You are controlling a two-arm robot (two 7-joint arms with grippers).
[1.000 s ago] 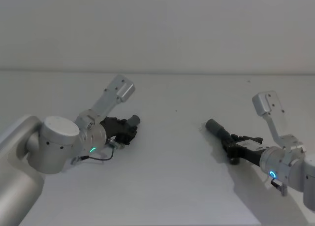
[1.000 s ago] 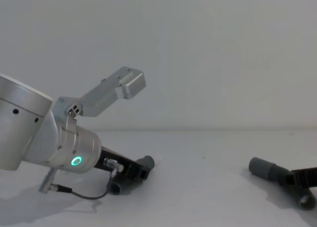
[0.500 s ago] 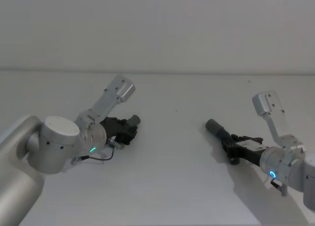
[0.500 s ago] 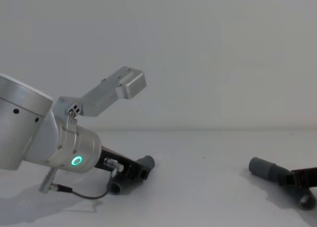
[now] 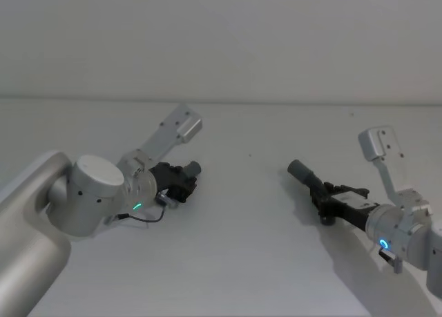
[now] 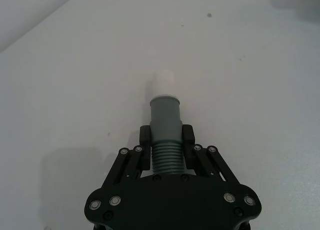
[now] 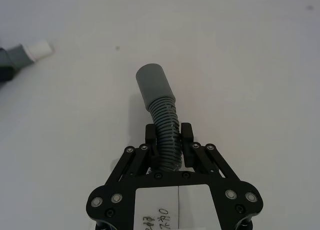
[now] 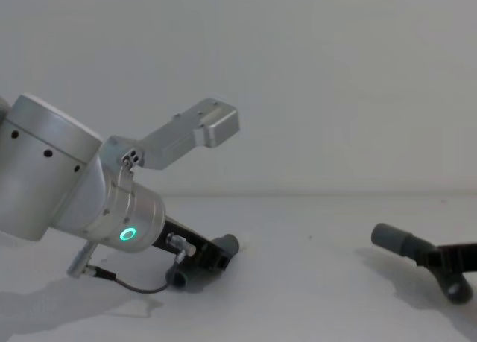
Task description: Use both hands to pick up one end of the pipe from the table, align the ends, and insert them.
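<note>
My left gripper (image 5: 181, 184) is shut on the short pipe piece (image 6: 165, 121), low over the table (image 5: 242, 262) at the left. Its fingers (image 6: 188, 136) clamp the threaded part, and the grey collar with the white tip (image 6: 163, 83) sticks out ahead. My right gripper (image 5: 324, 199) at the right is shut on the ribbed pipe piece (image 7: 168, 127). That piece's smooth grey socket end (image 7: 154, 86) points toward the middle of the table. In the chest view the socket end (image 8: 391, 238) is raised a little over its shadow. The two ends are far apart.
The table is a plain white-grey surface that meets a pale wall at the back. A thin cable (image 8: 130, 286) hangs from my left wrist close to the table. From the right wrist view the short piece's white tip (image 7: 39, 48) shows far off.
My left arm has shifted right and up a little with the short piece. My right gripper has raised the ribbed piece slightly, and its socket end sits higher.
</note>
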